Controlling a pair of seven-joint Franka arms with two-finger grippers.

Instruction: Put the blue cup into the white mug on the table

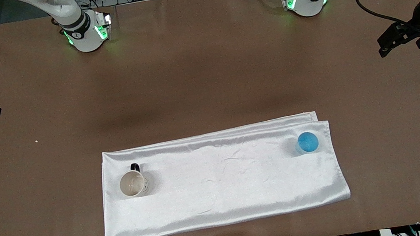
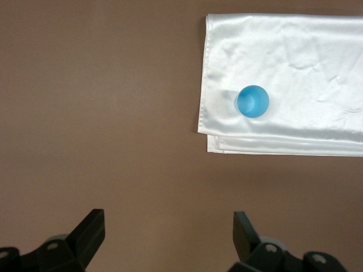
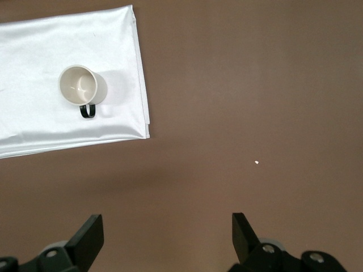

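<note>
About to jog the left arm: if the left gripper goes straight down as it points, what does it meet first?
Probably bare matte brown table; open left gripper hangs clear of the shiny white cloth.

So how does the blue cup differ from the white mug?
The cup is bright blue, the mug off-white. The mug has a black handle, the cup none. The cup stands toward the left arm's end, the mug toward the right arm's. Both stand upright on the cloth.

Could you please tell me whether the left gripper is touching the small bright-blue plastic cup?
Apart. The left wrist view shows the open left gripper over bare brown table, with a plain gap to the small bright-blue plastic cup on the white satin cloth.
</note>
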